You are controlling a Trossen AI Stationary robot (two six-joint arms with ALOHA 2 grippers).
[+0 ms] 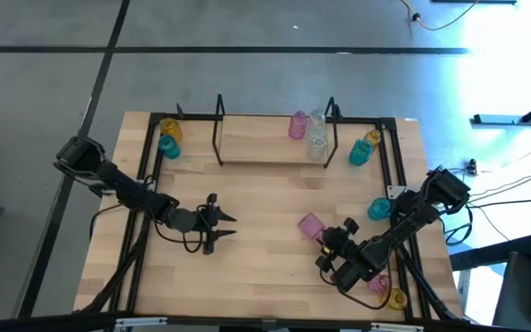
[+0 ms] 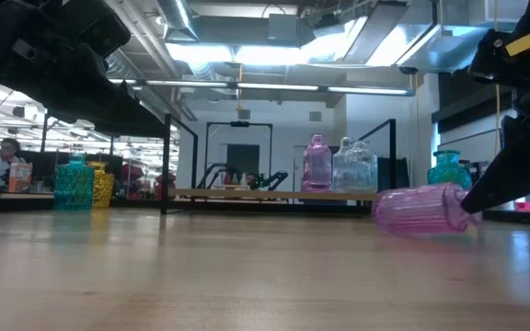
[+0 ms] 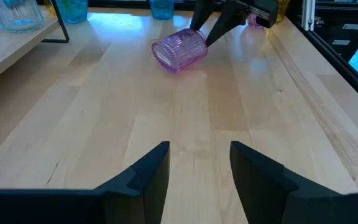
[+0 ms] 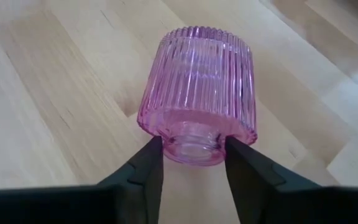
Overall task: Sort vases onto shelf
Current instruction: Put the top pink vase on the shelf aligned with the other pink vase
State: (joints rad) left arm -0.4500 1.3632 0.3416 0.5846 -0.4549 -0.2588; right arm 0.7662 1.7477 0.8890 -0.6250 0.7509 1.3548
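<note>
A ribbed pink vase (image 4: pixel 197 81) lies on its side on the wooden tabletop (image 1: pixel 265 267), right of the middle. My right gripper (image 4: pixel 191 152) is closing on it. My left gripper (image 3: pixel 199 155) hovers open over the tabletop's left middle (image 1: pixel 221 226) and points toward the pink vase (image 3: pixel 180 50), with nothing between its fingers. The shelf (image 1: pixel 265 148) stands at the far edge. On its right end stand a pink vase (image 1: pixel 297 125) and two clear vases (image 1: pixel 317 131). My right gripper has the pink vase's narrow neck (image 4: pixel 194 142) between its two fingers, one on each side. The fingers slant down from the table's near right side. The vase lies with its ribbed side on the tabletop (image 2: pixel 421 210), its base pointing away from the gripper.
Loose vases stand around the shelf: yellow (image 1: pixel 170 129) and teal (image 1: pixel 168 146) at its left end, yellow (image 1: pixel 371 138) and teal (image 1: pixel 359 154) at its right. Another teal vase (image 1: pixel 379 208) stands by the right edge; pink (image 1: pixel 379 284) and yellow (image 1: pixel 395 298) ones sit near the right corner.
</note>
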